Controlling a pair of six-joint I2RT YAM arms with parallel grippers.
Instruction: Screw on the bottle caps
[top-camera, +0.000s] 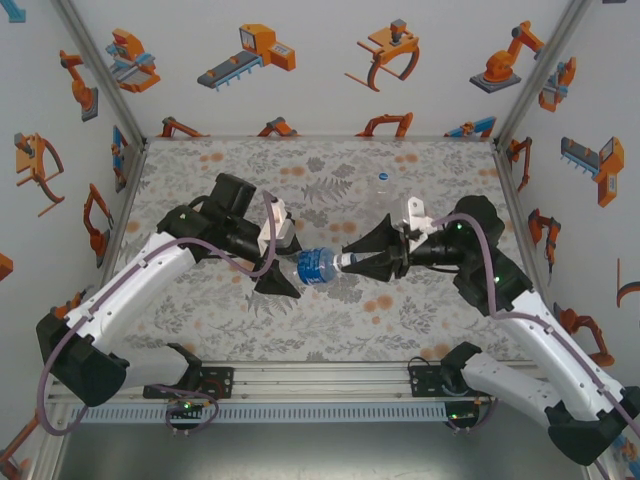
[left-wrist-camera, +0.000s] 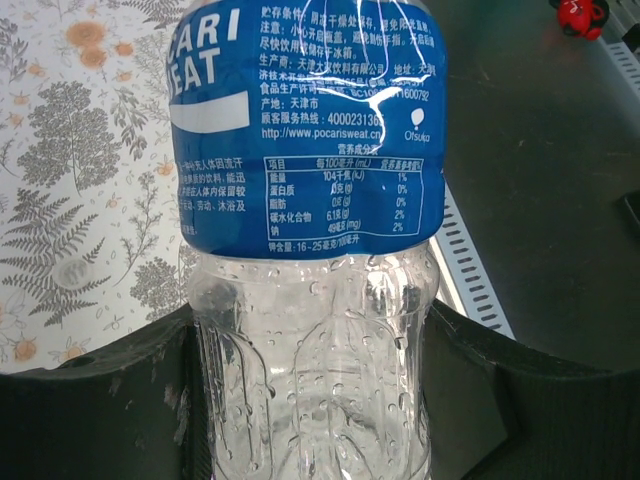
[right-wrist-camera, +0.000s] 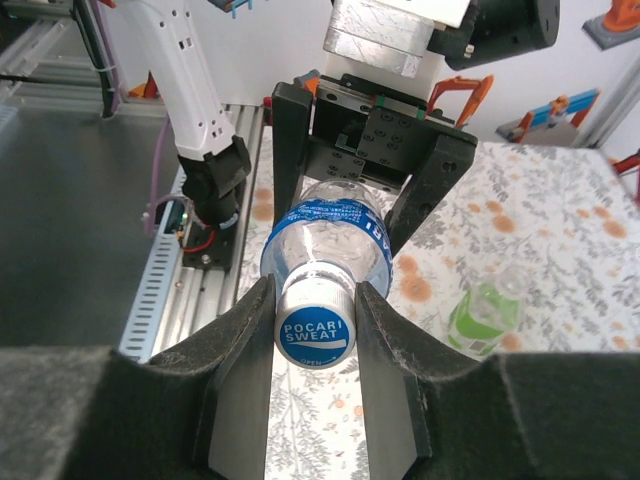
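Right wrist: cap (right-wrist-camera: 314, 330) in right gripper (right-wrist-camera: 315, 298), prob on bottle (right-wrist-camera: 325, 235)

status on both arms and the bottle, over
Left gripper shut on blue-label bottle, held sideways. Right gripper shut on its cap. Green bottle off to the side, nothing in the way.

A small clear plastic bottle with a blue label band (top-camera: 320, 267) hangs level above the floral-print table (top-camera: 240, 325). Its ribbed base, beaded with droplets, is clamped in the left gripper (top-camera: 287, 265). Its round blue screw cap (right-wrist-camera: 316, 332), printed POCARI SWEAT, sits on the neck, pinched by the right gripper (top-camera: 357, 259). A green-tinted clear bottle (right-wrist-camera: 480, 318) rests on the table nearby, standing upright. A tiny blue round cap (top-camera: 382, 175) sits on top of it, toward the far edge.
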